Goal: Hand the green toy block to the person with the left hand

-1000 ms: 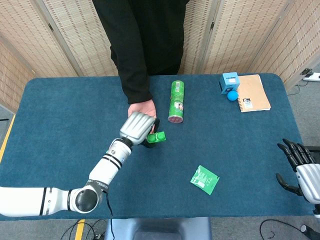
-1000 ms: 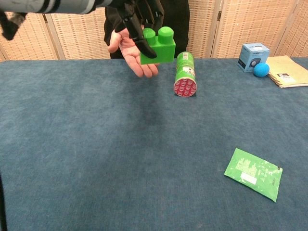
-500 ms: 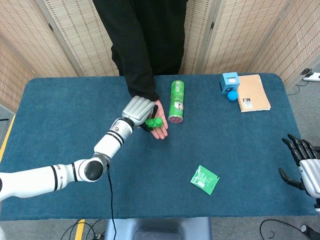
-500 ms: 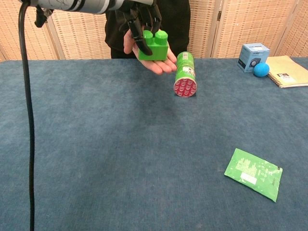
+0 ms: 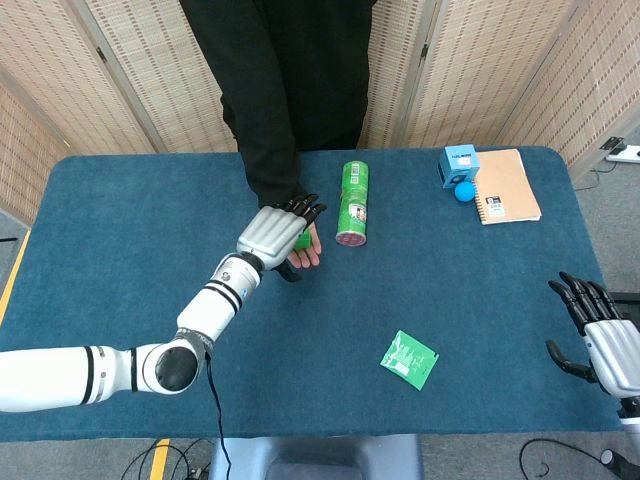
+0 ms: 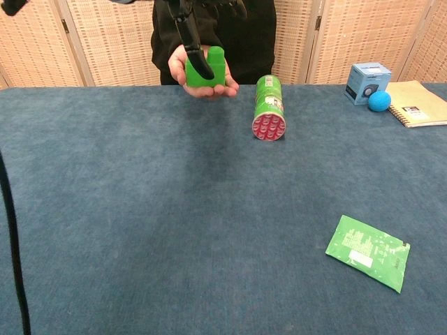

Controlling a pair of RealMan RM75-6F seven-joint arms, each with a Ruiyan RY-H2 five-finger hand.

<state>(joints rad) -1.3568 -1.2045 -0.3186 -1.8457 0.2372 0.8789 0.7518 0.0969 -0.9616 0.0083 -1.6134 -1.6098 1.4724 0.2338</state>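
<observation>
The green toy block sits upright in the person's upturned palm above the far side of the table. From the head view only a sliver of the block shows beneath my left hand. That hand hovers over the block with its fingers stretched out and apart. One dark finger still crosses the block's front, and whether it touches the block I cannot tell. My right hand hangs at the table's near right corner with fingers spread and nothing in it.
A green can lies on its side just right of the person's hand. A flat green packet lies near the front. At the back right are a blue box, a blue ball and a notebook.
My left hand's fingers have uncurled from the block, which now rests in the person's palm. The person's hand has drawn back slightly. My right hand shifted a little.
</observation>
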